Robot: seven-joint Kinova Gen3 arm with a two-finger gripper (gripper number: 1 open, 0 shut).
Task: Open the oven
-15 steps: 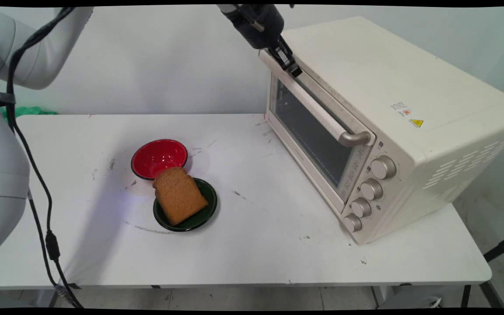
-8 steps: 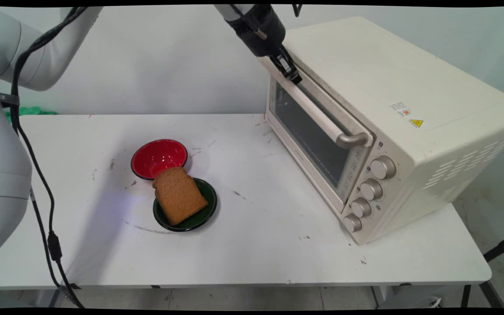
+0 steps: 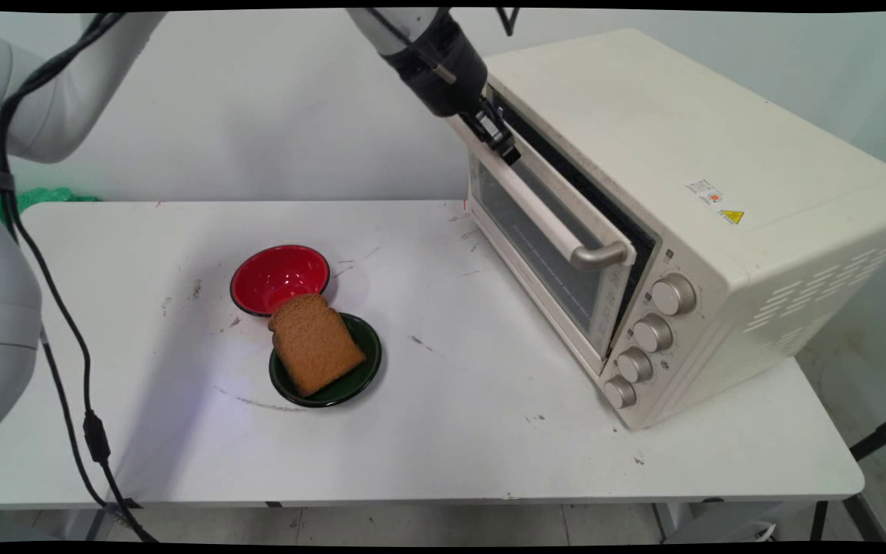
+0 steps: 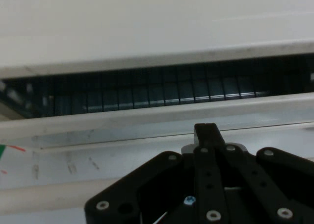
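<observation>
**Black pincer hooked over the oven door's handle bar**

Black and angled down from the top edge, the pincer (image 3: 506, 148) is hooking, closed, over the far end of the cream handle bar (image 3: 543, 211) of the toaster oven door (image 3: 535, 250). In the hand view its fingers (image 4: 206, 136) are lying together over the pale bar, with no gap showing between them. The door is standing ajar, tilting outward at its top, and a dark slot is showing between its upper edge and the cream toaster oven (image 3: 689, 192); wire rack bars are showing through that slot in the hand view. Four silver knobs (image 3: 647, 335) are running down the oven's front panel, right of the door. The oven is sitting on the right part of the white counter (image 3: 451, 446).

Well apart from the pincer, toward the counter's middle left, a brown slice of bread (image 3: 314, 343) is lying across a dark green plate (image 3: 362, 369), overhanging its rim. A red bowl (image 3: 278, 277) is sitting just behind, its rim touching or nearly touching the bread's far corner.
</observation>
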